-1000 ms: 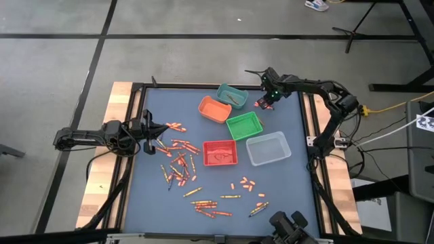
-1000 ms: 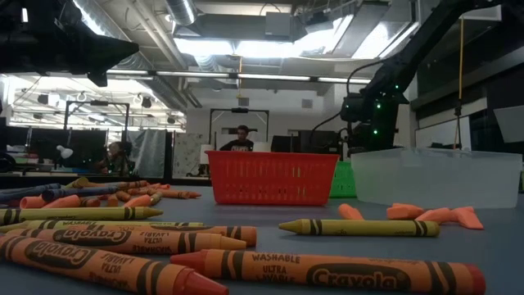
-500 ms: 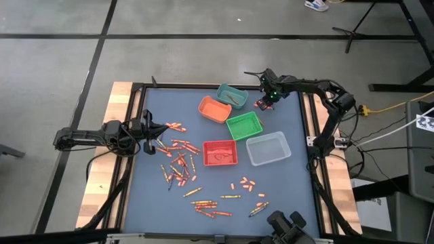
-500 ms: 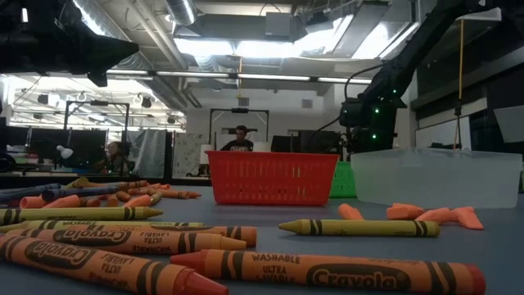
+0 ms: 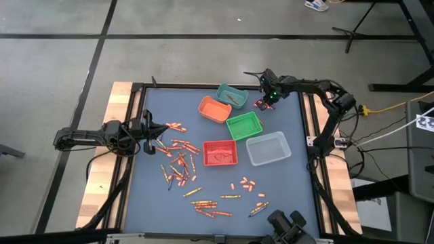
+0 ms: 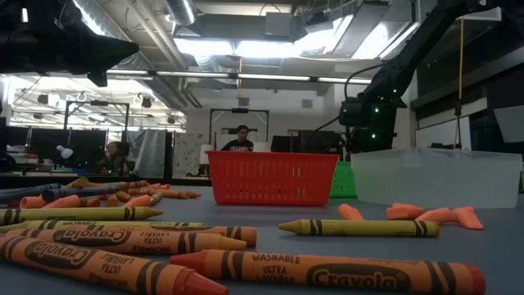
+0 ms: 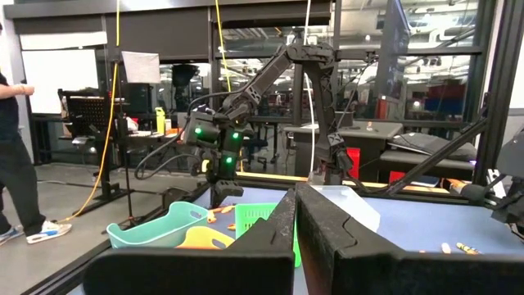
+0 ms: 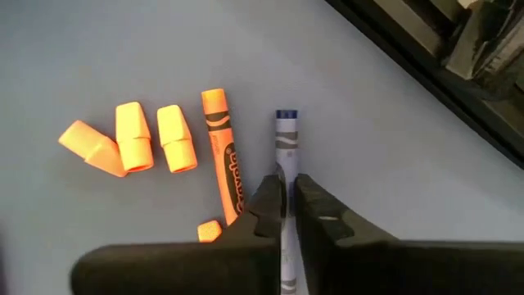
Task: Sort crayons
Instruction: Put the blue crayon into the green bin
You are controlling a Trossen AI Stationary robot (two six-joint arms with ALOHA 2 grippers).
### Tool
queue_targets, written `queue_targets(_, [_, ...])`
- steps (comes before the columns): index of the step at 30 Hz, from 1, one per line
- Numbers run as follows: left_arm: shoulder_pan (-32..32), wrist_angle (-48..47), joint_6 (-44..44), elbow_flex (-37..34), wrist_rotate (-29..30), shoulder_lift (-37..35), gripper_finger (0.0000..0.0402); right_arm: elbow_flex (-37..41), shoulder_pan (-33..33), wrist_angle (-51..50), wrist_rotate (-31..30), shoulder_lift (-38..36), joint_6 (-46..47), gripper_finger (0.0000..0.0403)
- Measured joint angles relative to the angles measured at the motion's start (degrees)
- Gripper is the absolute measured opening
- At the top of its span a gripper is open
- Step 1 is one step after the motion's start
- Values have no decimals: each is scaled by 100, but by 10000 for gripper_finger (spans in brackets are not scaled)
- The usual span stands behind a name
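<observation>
Right hand point(image 8: 286, 211) pinched on blue-grey crayon point(image 8: 285, 147); thin grip, may slip or nudge orange crayon point(image 8: 221, 156) alongside. Left hand point(image 7: 295, 246) closed, empty.

both arms' jaws shut

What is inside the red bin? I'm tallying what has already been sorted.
From above, the red bin shows several faint thin shapes on its floor, probably red crayons. In the low view its mesh wall hides the contents, so I cannot confirm.
</observation>
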State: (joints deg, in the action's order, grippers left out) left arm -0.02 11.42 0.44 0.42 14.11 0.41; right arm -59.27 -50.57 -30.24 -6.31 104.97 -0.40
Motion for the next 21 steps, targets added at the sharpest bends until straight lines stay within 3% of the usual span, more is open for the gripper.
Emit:
queue_targets(7, [0, 0, 0, -1, 0, 1, 0, -168, -2, -241, -8, 10, -41, 25])
queue_targets(17, [0, 0, -2, -1, 0, 1, 0, -1348, -15, -1837, -49, 37, -462, 8])
queue_targets(21, [1, 0, 0, -1, 0, 0, 0, -1862, -11, -2490, 515, 28, -464, 14])
